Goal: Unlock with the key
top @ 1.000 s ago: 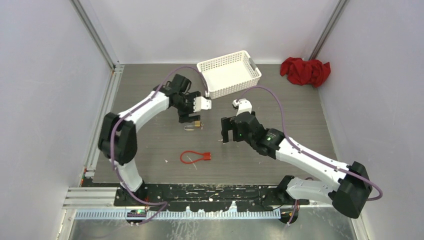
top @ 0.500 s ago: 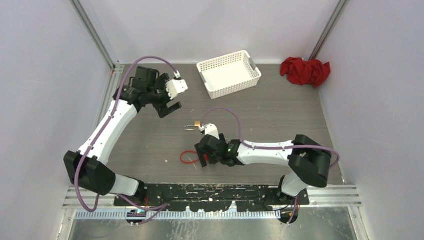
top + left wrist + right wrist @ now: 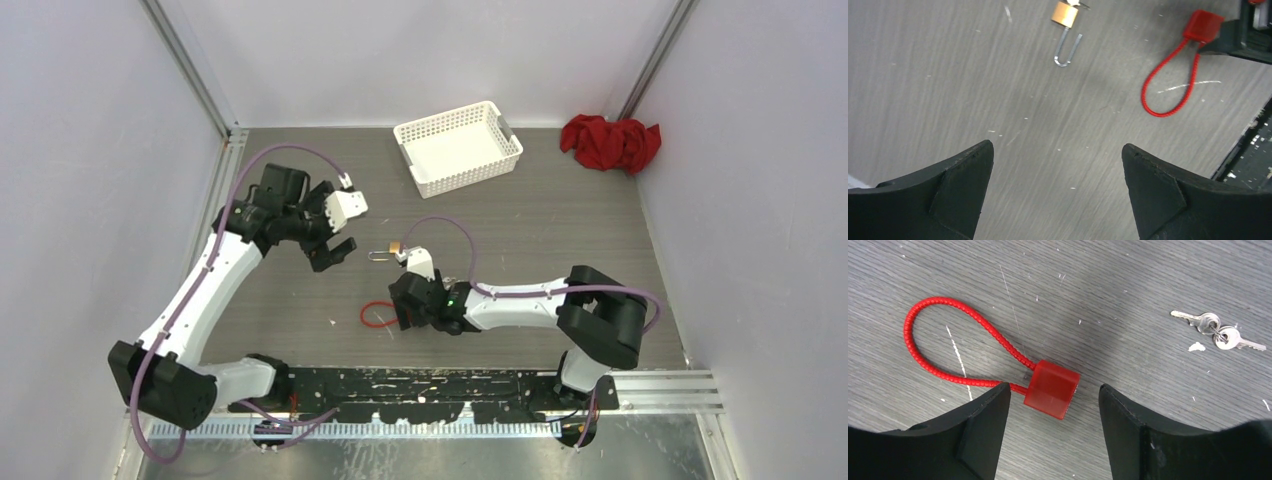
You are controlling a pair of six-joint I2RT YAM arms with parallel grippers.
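Note:
A red cable lock lies on the grey table, its block body [image 3: 1053, 388] [image 3: 412, 312] joined to a looped red cord [image 3: 933, 325] [image 3: 375, 317]. My right gripper [image 3: 1051, 388] [image 3: 403, 313] stands low over it, open, one finger on each side of the block with a gap at both. Two silver keys [image 3: 1215, 331] on a ring lie to the right of it. A small brass padlock [image 3: 1064, 14] [image 3: 396, 247] rests further back; one leg of its shackle [image 3: 1066, 47] is free of the body. My left gripper [image 3: 1057, 146] [image 3: 336, 251] hovers open and empty left of it.
A white perforated basket [image 3: 458, 145] stands at the back middle. A crumpled red cloth [image 3: 610, 142] lies in the back right corner. The black mounting rail [image 3: 420, 385] runs along the near edge. White walls close in both sides.
My left gripper has opened wider and drawn back left from the brass padlock. My right arm has swung down to the red cable lock, and its jaws have narrowed round the block.

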